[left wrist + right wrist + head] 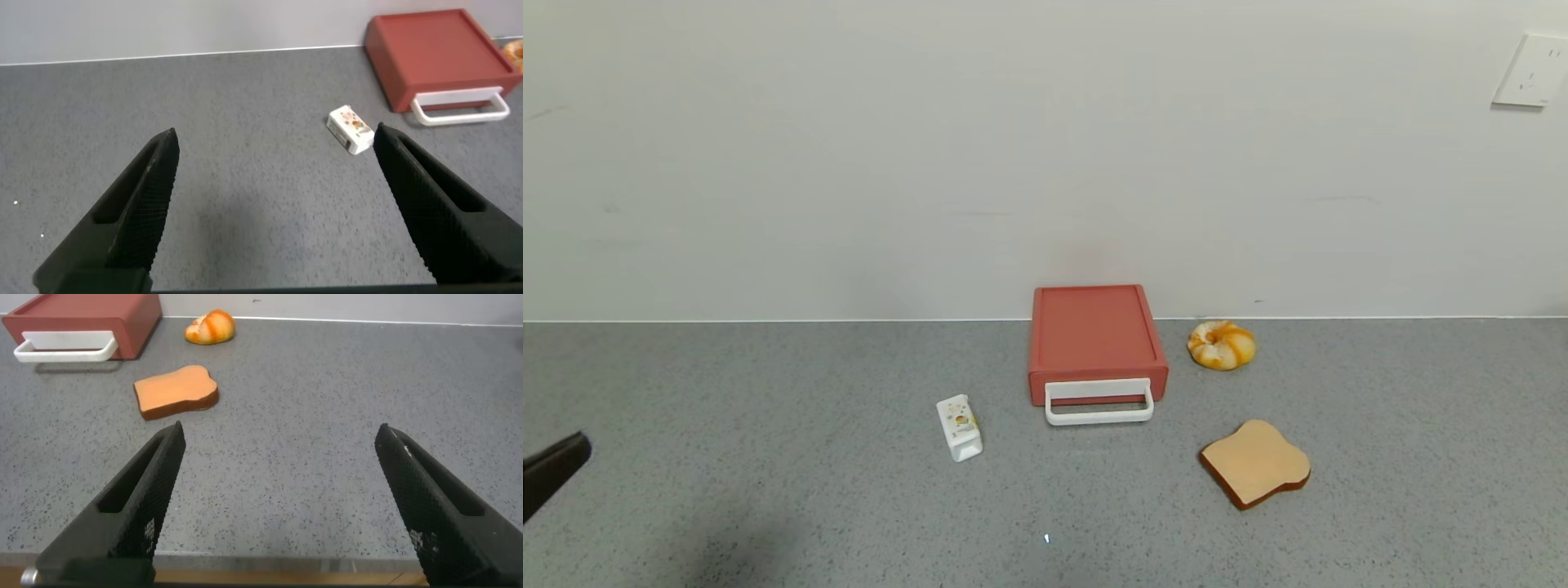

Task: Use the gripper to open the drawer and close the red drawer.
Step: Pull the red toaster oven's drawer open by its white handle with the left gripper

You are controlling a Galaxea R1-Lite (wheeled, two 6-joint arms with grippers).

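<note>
Toast slice (1255, 463), carton (959, 427) (lying flat) flank drawer (1097, 343).

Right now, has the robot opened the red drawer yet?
Not yet. The drawer looks shut, its white handle untouched. Nothing is in hand: the left gripper and right gripper hang open over bare counter, far from it. Opening and closing both remain.

A small white carton (959, 427) lies on a grey speckled counter (768, 392). A toast slice (1255, 462) and swirled bun (1221, 345) sit well apart from it. A wall socket (1531, 70) is mounted high on the white wall.
</note>
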